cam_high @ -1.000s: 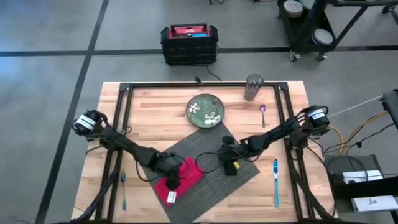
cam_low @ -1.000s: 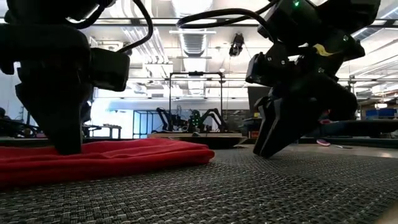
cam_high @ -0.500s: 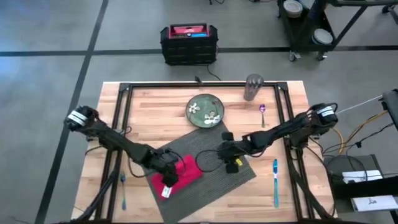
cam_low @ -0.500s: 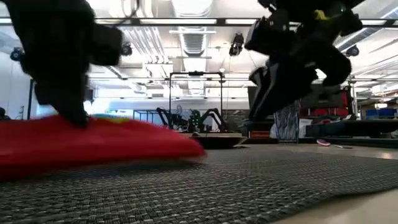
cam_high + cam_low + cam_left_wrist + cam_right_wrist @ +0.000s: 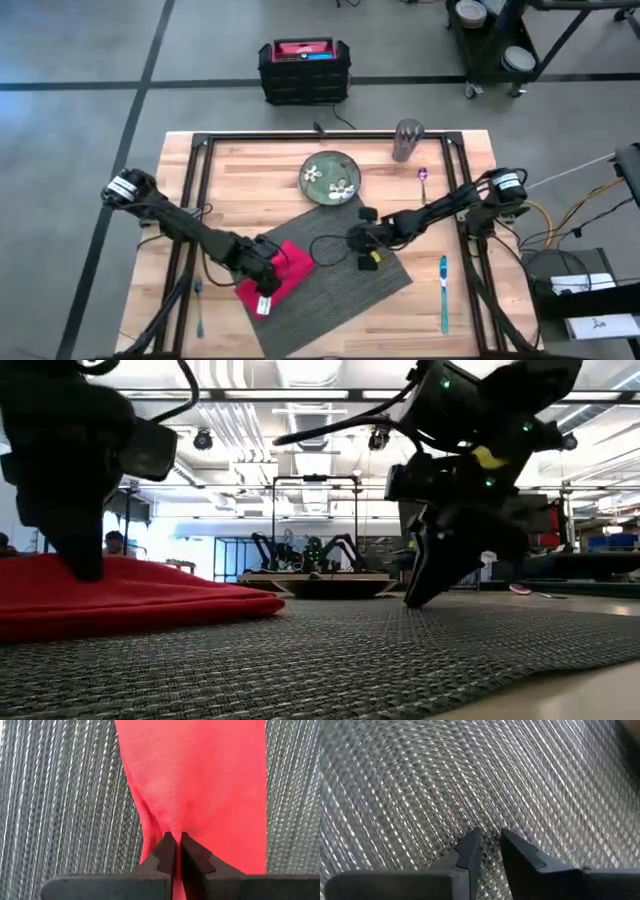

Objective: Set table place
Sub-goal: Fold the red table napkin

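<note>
The dark grey ribbed placemat (image 5: pixel 345 285) lies askew on the wooden table (image 5: pixel 250 180). A red napkin (image 5: pixel 287 262) with a white tag (image 5: pixel 263 305) lies on the mat's left part, reaching over its edge onto the wood. My left gripper (image 5: pixel 265 272) is shut on the napkin. My right gripper (image 5: pixel 360 243) stands on the mat's far right part, its fingers nearly closed on the weave (image 5: pixel 470 780). In the low view the napkin (image 5: pixel 130 600) lies flat on the mat (image 5: pixel 380 660). My left gripper pinches a raised fold of the red napkin (image 5: pixel 172 827) between its two fingertips, coming from above. The cloth puckers toward the tips, and the rest of it lies flat on the placemat (image 5: pixel 60 795). My right gripper has its fingertips (image 5: pixel 470 845) set on the placemat's top face (image 5: pixel 489 832), slanting down from the table's right. A narrow strip of weave shows between the tips. The mat lies flat on the table.
A green plate (image 5: pixel 331 178) with white bits touches the mat's far corner. A metal cup (image 5: pixel 407 140) and a purple spoon (image 5: pixel 423 178) lie at the far right. A blue utensil (image 5: pixel 443 292) lies at the near right, another (image 5: pixel 198 305) at the near left.
My left gripper has dragged the napkin toward the table's left edge; the cloth has slid along the mat and now overlaps its left border. My right gripper has shifted slightly toward the far left, and the placemat has crept a little to the left with it.
</note>
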You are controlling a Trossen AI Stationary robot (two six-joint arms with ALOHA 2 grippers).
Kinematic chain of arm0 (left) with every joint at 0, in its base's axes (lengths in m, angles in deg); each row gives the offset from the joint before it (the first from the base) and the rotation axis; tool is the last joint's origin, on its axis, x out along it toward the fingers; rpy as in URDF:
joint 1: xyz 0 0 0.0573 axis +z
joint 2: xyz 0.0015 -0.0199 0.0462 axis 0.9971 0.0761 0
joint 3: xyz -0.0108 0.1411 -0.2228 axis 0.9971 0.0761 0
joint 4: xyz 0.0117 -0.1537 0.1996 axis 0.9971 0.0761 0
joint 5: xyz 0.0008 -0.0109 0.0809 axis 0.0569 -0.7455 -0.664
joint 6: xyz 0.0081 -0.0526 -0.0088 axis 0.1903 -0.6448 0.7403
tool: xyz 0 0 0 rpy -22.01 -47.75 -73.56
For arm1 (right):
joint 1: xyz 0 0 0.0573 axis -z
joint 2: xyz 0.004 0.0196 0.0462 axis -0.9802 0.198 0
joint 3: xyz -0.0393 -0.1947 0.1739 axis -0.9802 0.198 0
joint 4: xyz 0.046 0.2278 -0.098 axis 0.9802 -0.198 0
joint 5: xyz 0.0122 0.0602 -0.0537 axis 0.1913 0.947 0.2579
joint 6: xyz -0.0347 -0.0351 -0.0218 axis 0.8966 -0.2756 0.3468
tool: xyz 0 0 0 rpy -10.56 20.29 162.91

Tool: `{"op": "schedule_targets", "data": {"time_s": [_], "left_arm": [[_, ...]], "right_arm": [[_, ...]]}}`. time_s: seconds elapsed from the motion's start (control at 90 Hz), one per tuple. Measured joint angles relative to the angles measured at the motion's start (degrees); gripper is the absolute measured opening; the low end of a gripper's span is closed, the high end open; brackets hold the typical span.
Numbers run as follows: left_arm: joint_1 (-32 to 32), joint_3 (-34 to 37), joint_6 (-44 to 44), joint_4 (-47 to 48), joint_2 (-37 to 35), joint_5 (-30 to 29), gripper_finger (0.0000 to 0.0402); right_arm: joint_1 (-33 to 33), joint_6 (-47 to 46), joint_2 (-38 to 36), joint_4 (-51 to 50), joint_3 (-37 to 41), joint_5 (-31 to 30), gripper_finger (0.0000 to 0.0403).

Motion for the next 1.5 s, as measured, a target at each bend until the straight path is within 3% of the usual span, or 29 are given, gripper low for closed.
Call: {"op": "schedule_targets", "data": {"time_s": [0.278, 0.522, 0.633, 0.8, 0.878, 0.967, 1.222, 1.4, 1.5], "left_arm": [[-2.97, 0.07, -18.70, 2.97, 0.57, -0.63, 0.0000], [-8.56, 0.11, -38.02, 2.11, 0.59, -7.12, 0.0000], [-10.14, 0.13, -41.88, 1.18, 0.59, -9.98, 0.0000], [-10.20, 0.13, -40.36, -0.91, 0.59, -9.72, 0.0018], [-9.88, 0.13, -34.13, -0.11, 0.59, -7.78, 0.0041], [-9.62, 0.22, -23.51, 0.67, 0.41, -3.81, 0.0072], [-9.83, 0.22, -10.92, 3.98, -1.30, 7.38, 0.0139], [-12.51, 0.23, -5.44, 5.04, -0.95, 5.77, 0.0147], [-14.30, 0.72, -5.18, 4.90, -0.02, 5.01, 0.0140]], "right_arm": [[-0.46, -15.13, -0.61, -7.13, 0.17, -3.75, 0.0015], [-0.46, -17.04, -0.55, -6.82, 0.28, -4.19, 0.0018], [-0.46, -17.02, -0.50, -6.18, 0.39, -4.26, 0.0020], [-0.46, -16.29, -0.47, -5.53, 0.42, -4.25, 0.0019], [-0.46, -15.69, -0.46, -5.37, 0.44, -4.26, 0.0021], [-0.46, -13.16, -0.51, -5.28, 0.44, -4.25, 0.0025], [-1.04, -5.71, -3.99, -5.47, -0.57, -2.47, 0.0027], [-4.07, 0.80, -3.53, 13.34, -1.62, 7.07, 0.0024], [-5.14, 1.12, 0.29, 23.15, -1.94, 8.20, 0.0022]]}}
